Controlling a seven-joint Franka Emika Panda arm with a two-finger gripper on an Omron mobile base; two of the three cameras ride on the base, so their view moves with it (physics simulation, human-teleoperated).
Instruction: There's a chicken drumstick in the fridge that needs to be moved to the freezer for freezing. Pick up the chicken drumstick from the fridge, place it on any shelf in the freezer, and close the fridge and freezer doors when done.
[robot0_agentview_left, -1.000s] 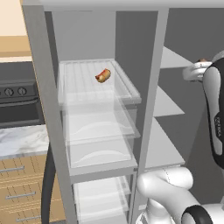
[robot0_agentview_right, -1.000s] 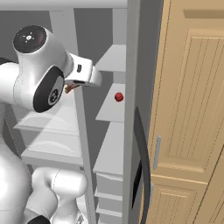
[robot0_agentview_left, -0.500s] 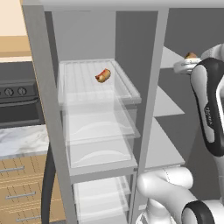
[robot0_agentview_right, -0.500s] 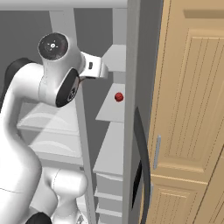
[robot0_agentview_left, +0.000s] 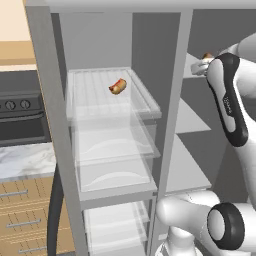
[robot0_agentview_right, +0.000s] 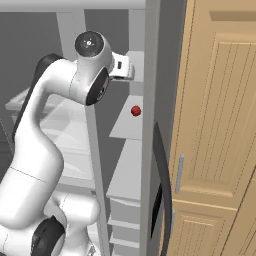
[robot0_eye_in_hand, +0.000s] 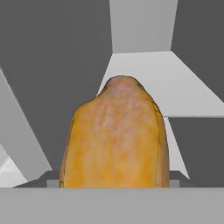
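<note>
While the white arm reaches up into the narrow grey freezer compartment (robot0_agentview_left: 200, 60), the golden-brown chicken drumstick (robot0_eye_in_hand: 116, 140) looms large in the hand view, its long axis running straight away from the camera and its narrower rounded end pointing toward the freezer's back wall. From the left base view a small brown piece of the drumstick (robot0_agentview_left: 207, 56) peeks out past the arm's wrist, level with the upper flat light-grey shelf (robot0_agentview_left: 192, 67). The gripper (robot0_agentview_left: 204, 65) sits there behind the wrist, clamped on the meat. Seen through the hand camera, a pale grey shelf (robot0_eye_in_hand: 175, 83) spreads beyond and below the drumstick's tip. A bun-like hot dog with red topping (robot0_agentview_left: 118, 86) lies on the top clear glass shelf (robot0_agentview_left: 100, 100) of the wider fridge compartment. A small red round object (robot0_agentview_right: 135, 111) rests on a lower freezer shelf in the right base view.
</note>
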